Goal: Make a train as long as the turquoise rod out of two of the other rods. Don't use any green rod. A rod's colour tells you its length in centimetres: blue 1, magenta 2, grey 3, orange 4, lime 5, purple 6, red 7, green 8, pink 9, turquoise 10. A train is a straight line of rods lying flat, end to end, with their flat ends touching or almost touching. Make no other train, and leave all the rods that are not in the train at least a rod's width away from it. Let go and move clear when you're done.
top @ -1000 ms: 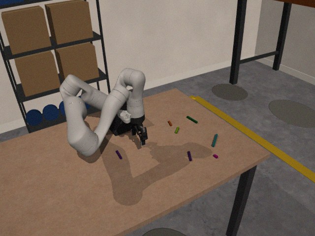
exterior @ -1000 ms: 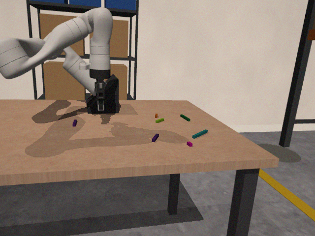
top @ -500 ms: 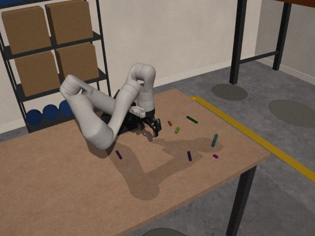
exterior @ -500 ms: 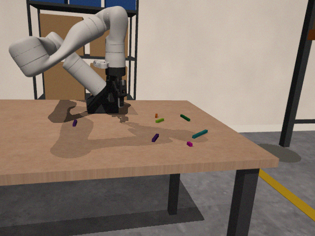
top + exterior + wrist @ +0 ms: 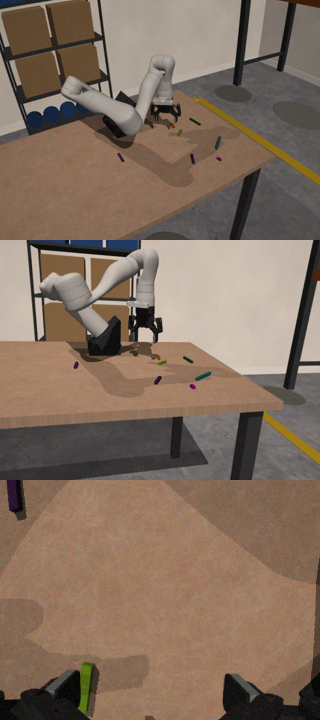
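We could most easily spoil this by picking wrong: orange and purple make the turquoise length, while lime would leave the sum off by one. Our claw [image 5: 166, 120] [image 5: 144, 339] [image 5: 152, 689] hangs spread and empty above the tabletop [image 5: 77, 186] [image 5: 103, 400] [image 5: 165, 590]. The orange rod [image 5: 172, 125] [image 5: 158, 357] lies well apart from the turquoise rod [image 5: 218, 142] [image 5: 203, 376], with the lime rod [image 5: 179, 132] [image 5: 162, 362] [image 5: 86, 687] between them; coming down wide, we might knock the lime one. The nearer purple rod [image 5: 192, 158] [image 5: 157, 380] [image 5: 14, 495] sits to one side of the turquoise rod, the farther purple rod [image 5: 120, 157] [image 5: 75, 365] well beyond. Building beside the turquoise rod could crowd the magenta rod [image 5: 218, 158] [image 5: 192, 386] or the green rod [image 5: 195, 121] [image 5: 188, 359]. The rods are slim, straight-edged bars with flat ends, so a skewed release could leave a bend or gap. The tabletop looks matte, mottled tan; the finger pads show smooth grey faces.
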You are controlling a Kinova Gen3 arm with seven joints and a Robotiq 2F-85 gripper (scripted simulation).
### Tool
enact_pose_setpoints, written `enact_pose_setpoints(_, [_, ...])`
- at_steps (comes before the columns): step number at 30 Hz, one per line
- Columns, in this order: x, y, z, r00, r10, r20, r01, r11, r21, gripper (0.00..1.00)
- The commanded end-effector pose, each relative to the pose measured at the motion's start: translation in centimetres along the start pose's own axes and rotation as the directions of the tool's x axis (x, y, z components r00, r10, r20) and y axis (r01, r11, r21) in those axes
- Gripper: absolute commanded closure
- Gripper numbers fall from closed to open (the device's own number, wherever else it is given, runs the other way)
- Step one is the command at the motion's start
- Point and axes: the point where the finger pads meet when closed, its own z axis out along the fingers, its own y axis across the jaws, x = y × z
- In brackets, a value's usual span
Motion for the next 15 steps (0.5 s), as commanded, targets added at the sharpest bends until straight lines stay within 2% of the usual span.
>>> enact_pose_setpoints(1, [-2.9, -0.7, 0.0, 0.995, -0.099, -0.008, 0.099, 0.995, -0.007, 0.0])
enact_pose_setpoints(8, [-7.4, -1.6, 0.7, 0.949, -0.313, -0.019, 0.313, 0.95, -0.022, 0.0])
enact_pose_setpoints(15, [-9.4, -1.8, 1.2, 0.915, -0.403, -0.024, 0.402, 0.915, -0.031, 0.0])
